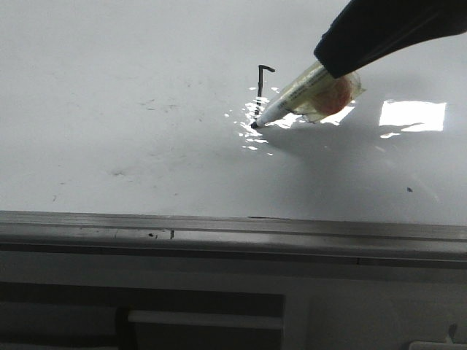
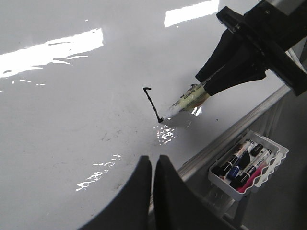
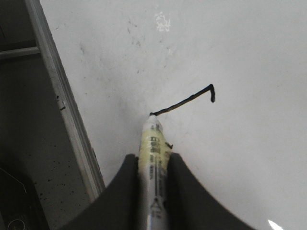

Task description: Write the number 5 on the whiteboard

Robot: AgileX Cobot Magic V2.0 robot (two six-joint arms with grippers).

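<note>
1. Nearest the front camera runs the grey aluminium rail (image 1: 233, 227) along the bottom edge of the whiteboard (image 1: 109, 95), with darker framing below it; the board stands upright, and the pen meets it at a slant.

2. On the board the number 5 (image 1: 263, 79) is only begun: a short hooked bar at the top and a thin, nearly straight stroke running down toward the pen tip. The curved belly is not drawn yet, so I judge the task to be in its early part.

3. Held low and tilted, the marker (image 3: 153, 143) rests its tip on the board at the free end of the stroke, so the ink line and the tip meet. The slant likely keeps the nib in contact while the arm drags it.

4. Right gripper (image 3: 152, 165) fingers (image 3: 180, 175) are clenched on the marker barrel from both sides, with no gap showing in the right wrist view; nothing else touches them.

5. Left gripper (image 2: 152, 165) hovers apart from the writing, over bare board; its fingers (image 2: 139, 177) are pressed together with only a thin slit between them, holding nothing.

6. Off the board's edge hangs a white tray (image 2: 278, 158) of spare markers (image 2: 242, 165), out of the way.
</note>
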